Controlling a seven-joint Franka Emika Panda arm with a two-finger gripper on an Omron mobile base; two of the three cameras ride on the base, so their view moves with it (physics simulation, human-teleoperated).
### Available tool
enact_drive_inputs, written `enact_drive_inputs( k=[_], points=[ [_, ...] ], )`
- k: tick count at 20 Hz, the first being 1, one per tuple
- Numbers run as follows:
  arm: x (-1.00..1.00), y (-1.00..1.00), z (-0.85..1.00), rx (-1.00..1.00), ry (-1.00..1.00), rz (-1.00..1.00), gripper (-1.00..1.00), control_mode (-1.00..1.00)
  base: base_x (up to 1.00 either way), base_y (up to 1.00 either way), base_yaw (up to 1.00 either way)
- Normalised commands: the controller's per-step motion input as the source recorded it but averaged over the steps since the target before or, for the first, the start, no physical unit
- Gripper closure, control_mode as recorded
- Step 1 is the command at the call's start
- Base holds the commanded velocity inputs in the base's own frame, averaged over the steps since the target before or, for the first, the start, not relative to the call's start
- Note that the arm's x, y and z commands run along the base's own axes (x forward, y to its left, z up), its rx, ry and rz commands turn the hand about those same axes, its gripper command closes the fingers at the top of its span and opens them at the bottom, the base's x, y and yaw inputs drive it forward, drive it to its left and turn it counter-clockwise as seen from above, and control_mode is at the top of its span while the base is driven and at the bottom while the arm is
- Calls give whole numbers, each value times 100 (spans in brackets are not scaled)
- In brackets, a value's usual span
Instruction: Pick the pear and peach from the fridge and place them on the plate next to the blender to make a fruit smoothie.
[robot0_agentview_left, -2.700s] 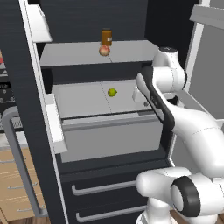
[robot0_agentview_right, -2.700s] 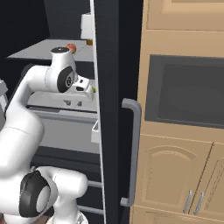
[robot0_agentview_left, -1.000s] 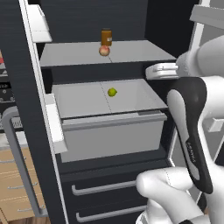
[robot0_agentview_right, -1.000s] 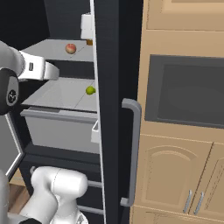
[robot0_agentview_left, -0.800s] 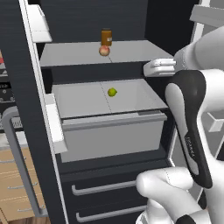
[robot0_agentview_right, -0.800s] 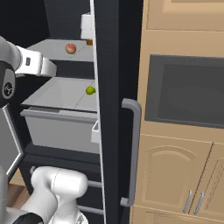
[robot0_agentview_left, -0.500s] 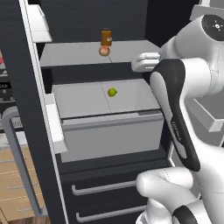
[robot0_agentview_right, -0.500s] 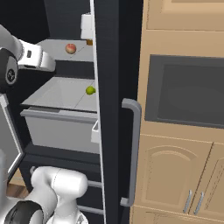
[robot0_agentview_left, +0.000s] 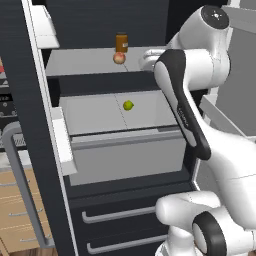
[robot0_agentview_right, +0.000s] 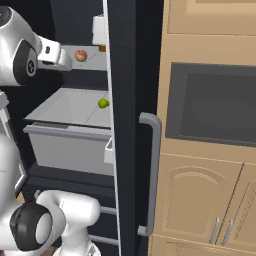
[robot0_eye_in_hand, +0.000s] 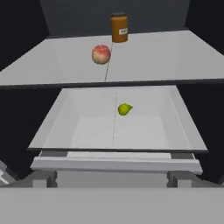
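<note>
The fridge (robot0_agentview_left: 30, 125) stands open. On its upper grey shelf lies the pinkish-orange peach (robot0_agentview_left: 119, 58) (robot0_agentview_right: 80, 55) (robot0_eye_in_hand: 101, 54), just in front of an orange-brown jar (robot0_eye_in_hand: 119, 28). Below the shelf, a lower shelf above a grey drawer holds the yellow-green pear (robot0_agentview_left: 128, 105) (robot0_agentview_right: 103, 103) (robot0_eye_in_hand: 124, 109). My gripper (robot0_eye_in_hand: 112, 177) (robot0_agentview_right: 68, 61) hovers at shelf height, in front of the shelf and short of the peach, touching nothing. Its fingertips (robot0_eye_in_hand: 43, 177) stand wide apart, open and empty. The plate and the blender are out of view.
The left fridge door carries a long grey bar handle (robot0_agentview_left: 20, 185). The right door (robot0_agentview_right: 127, 125) stands open edge-on with its handle (robot0_agentview_right: 152, 170). Wooden cabinets with a dark built-in oven (robot0_agentview_right: 215, 105) stand to the right. Closed lower fridge drawers (robot0_agentview_left: 120, 215) sit under the grey one.
The arm has swung up from beside the lower shelf to upper shelf height, and the hand has moved left toward the peach. The jaws stay open. The fruits have not moved.
</note>
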Motion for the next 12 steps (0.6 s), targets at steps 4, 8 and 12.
enact_drive_inputs(
  k=[4,8,12],
  points=[
    [53,16,-30,0,0,0,-100,-100,0,0,0],
    [57,24,-22,0,0,0,-100,-100,0,0,0],
    [70,32,-12,0,0,-1,-100,-100,0,0,0]
  ],
)
